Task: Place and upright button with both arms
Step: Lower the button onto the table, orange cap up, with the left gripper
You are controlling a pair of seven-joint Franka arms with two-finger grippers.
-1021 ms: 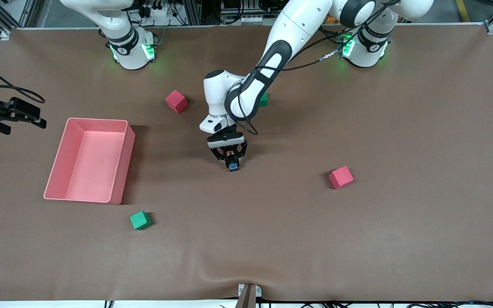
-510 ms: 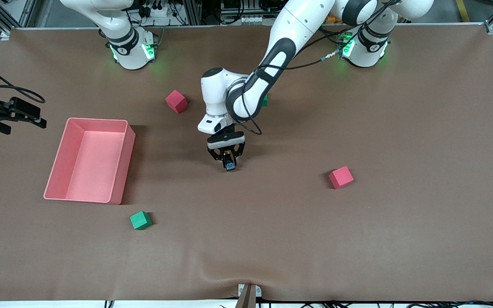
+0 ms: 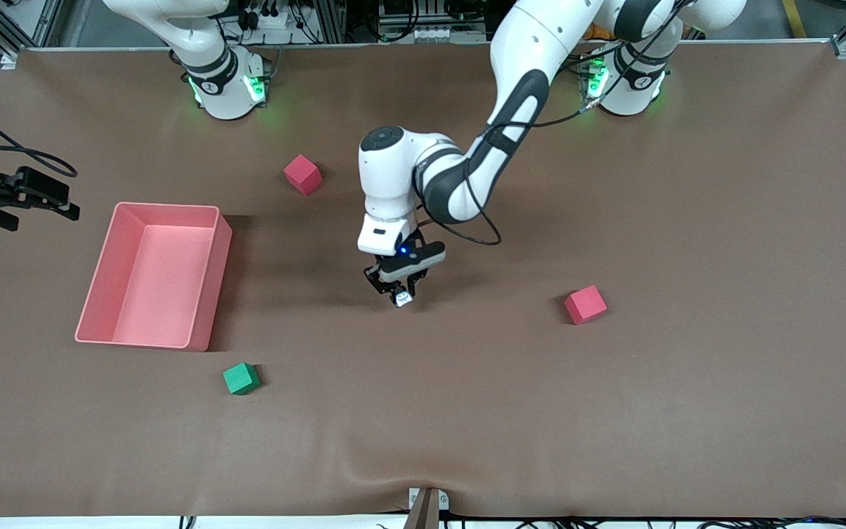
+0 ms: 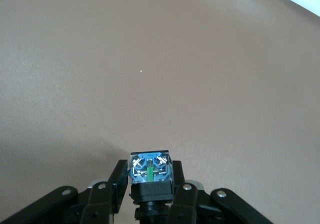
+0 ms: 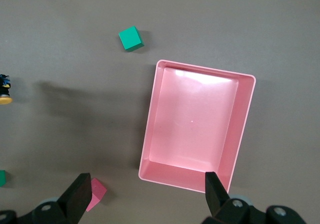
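The button (image 4: 150, 172) sat between my left gripper (image 3: 401, 291) fingers (image 4: 116, 184), which pinched its black body from both sides. Its end with the metal screws poked out past my fingertips. I held it over the middle of the table (image 3: 687, 220), well away from every edge. My right gripper (image 5: 145, 194) waited with its fingers spread wide, up over the pink box (image 3: 206, 272) near the right arm's end of the table. A green cube (image 3: 241, 378) lay near the box corner closest to the front camera. One red cube (image 3: 585, 304) lay toward my left arm's end.
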